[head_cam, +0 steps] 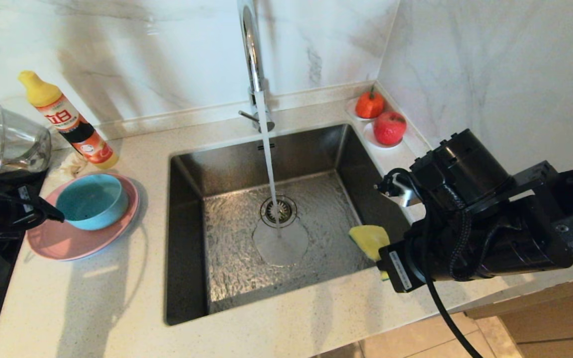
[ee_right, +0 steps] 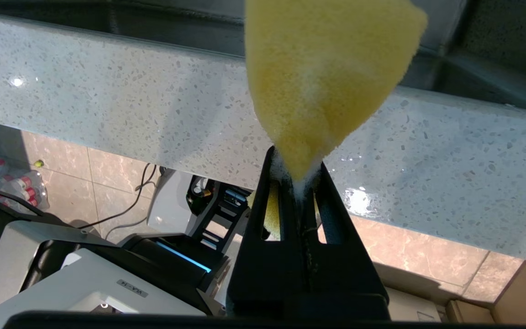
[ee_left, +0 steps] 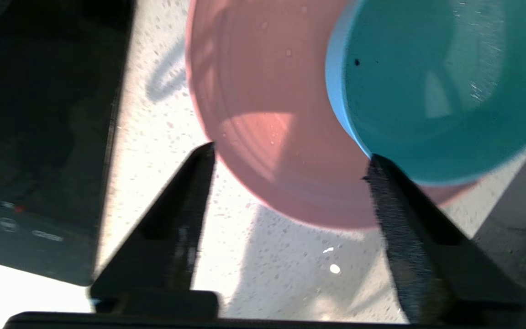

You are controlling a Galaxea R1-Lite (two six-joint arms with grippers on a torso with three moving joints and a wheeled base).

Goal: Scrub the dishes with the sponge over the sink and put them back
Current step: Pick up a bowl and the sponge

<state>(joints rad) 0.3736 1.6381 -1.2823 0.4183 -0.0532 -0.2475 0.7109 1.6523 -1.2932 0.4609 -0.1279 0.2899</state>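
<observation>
Pinching the sponge (ee_right: 327, 82) at the sink's (head_cam: 192, 238) right edge: right gripper (ee_right: 297, 183). Left gripper (ee_left: 290, 160), fingers spread, beside bowl (ee_left: 436, 87) on pink plate (ee_left: 263, 100).

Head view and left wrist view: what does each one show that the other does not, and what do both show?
Only the head view shows the sink with its faucet running, and the right pincer shut on the sponge over the sink's right edge. Only the left wrist view shows the left pincer open from close up, beside the dishes. Both show the blue bowl resting on the pink plate.
</observation>
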